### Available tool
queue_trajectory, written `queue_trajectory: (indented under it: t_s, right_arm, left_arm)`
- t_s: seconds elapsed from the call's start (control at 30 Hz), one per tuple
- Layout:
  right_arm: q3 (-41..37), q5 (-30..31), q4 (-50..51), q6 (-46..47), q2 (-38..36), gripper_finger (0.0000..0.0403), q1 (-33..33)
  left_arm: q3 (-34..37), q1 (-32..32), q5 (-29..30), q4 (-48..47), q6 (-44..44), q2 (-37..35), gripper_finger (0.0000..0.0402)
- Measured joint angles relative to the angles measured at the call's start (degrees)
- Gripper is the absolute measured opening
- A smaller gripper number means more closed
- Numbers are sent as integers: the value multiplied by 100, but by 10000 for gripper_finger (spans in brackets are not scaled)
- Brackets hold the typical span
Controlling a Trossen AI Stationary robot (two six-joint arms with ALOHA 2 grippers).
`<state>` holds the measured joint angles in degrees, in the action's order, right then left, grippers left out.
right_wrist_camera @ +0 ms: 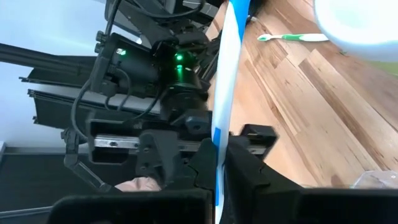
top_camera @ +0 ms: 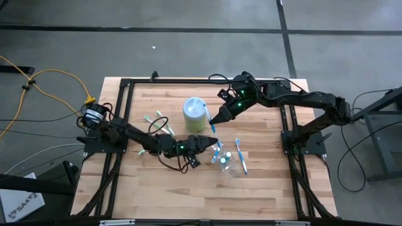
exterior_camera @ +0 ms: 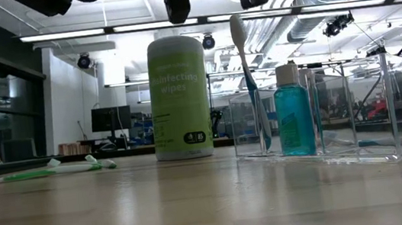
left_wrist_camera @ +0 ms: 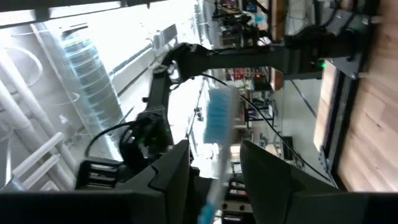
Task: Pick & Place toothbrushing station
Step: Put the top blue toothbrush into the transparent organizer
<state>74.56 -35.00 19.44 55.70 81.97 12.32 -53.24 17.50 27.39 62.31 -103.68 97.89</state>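
Note:
My right gripper (top_camera: 218, 119) (right_wrist_camera: 221, 168) is shut on a blue-white toothbrush (top_camera: 210, 119) in the air beside a wipes canister. My left gripper (top_camera: 206, 142) (left_wrist_camera: 214, 168) is open just near of it. Its fingers stand on either side of that toothbrush (left_wrist_camera: 216, 118) without plainly touching it. The clear plastic container (top_camera: 231, 164) (exterior_camera: 339, 111) stands on the table to the right of my left gripper. It holds an upright blue-white toothbrush (exterior_camera: 246, 68) and a blue bottle (exterior_camera: 294, 116). Another blue-white toothbrush (top_camera: 240, 156) lies by the container. My right gripper pinches the toothbrush's handle (right_wrist_camera: 219, 140) between its two fingers. The fingers come slanting down from the table's far right. The toothbrush is lifted clear of the table, and its free length runs out past the fingertips toward my left gripper.
A green-white wipes canister (top_camera: 195, 113) (exterior_camera: 178, 96) stands upright just left of my right gripper. Green-white toothbrushes (top_camera: 158, 119) (top_camera: 146, 151) (exterior_camera: 54, 170) lie on the wood left of it. Black frame rails (top_camera: 122, 119) run along the table's left, far and right sides.

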Motion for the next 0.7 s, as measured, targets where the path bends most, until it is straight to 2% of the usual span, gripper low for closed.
queue_trajectory:
  t_s: [0.17,0.53,0.7]
  right_arm:
    - [0,7,-35,0,0,8,-35]
    - [0,0,-33,0,0,8,-35]
    - [0,-25,-44,16,0,8,-35]
  left_arm:
    - [-12,-69,-115,-119,124,42,116]
    - [-30,-66,-47,-10,143,43,30]
    - [-30,-66,-51,91,-22,44,19]
